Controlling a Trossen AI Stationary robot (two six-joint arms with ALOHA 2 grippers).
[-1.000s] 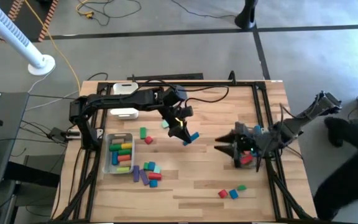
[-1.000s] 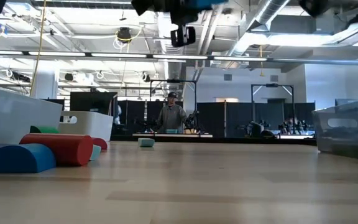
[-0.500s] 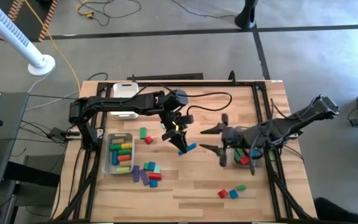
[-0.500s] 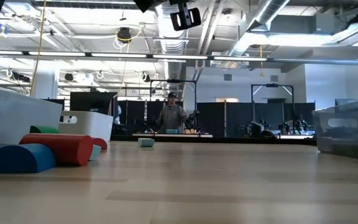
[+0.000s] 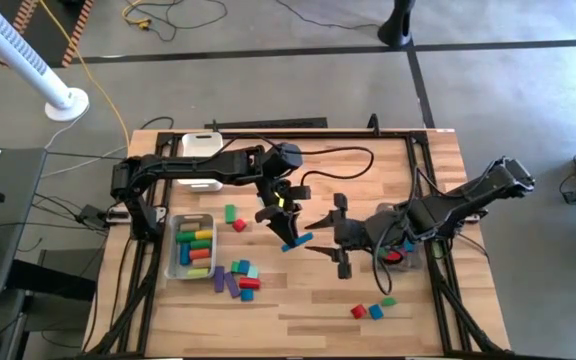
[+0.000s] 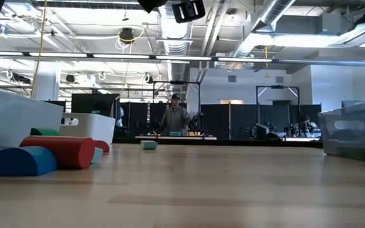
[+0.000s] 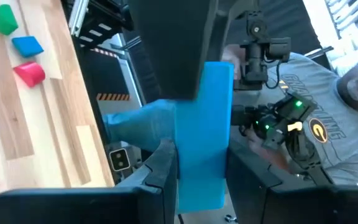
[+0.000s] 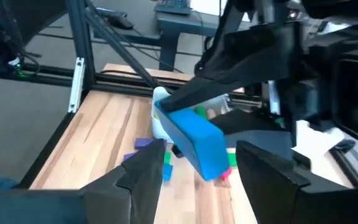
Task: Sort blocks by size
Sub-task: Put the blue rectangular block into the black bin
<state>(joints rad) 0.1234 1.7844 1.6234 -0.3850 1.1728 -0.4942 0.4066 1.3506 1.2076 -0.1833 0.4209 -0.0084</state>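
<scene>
A light wooden table (image 5: 298,300) carries a clear bin (image 5: 191,246) of blocks at its left. Loose blocks (image 5: 236,279) lie just beside it, and 3 more (image 5: 371,309) lie near the right front.

From my seat the light is even and bright, coming from ceiling strip lights (image 6: 138,57) overhead. The table (image 5: 308,300) shows only soft shadows beneath the arms. Right in front of the left gripper (image 7: 197,180), the blue block (image 7: 204,143) looks blurred.
</scene>
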